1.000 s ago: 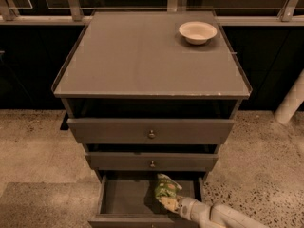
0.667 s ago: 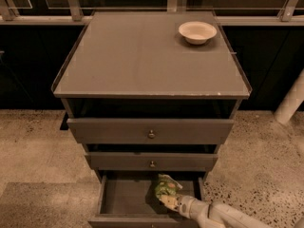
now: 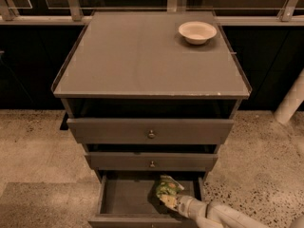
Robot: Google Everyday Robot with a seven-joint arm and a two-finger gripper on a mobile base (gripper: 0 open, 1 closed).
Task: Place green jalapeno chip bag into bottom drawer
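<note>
Three grey drawers are seen standing open in the cabinet, and the hand is found inside the lowest of them, the bottom drawer, toward its right side. The hand is carried by a white arm that is seen entering from the lower right corner. The green jalapeno chip bag is met right at the hand's tip, tilted and rising up and slightly left from it, within the drawer's right half. The hand is closed on the bag. The drawer's flat grey floor is spread out to the hand's left. Just above the hand the middle drawer is seen, and above that the top drawer, each fitted with a small round knob. Far beyond the hand, on the tabletop, a pale bowl is set near the back right corner.
</note>
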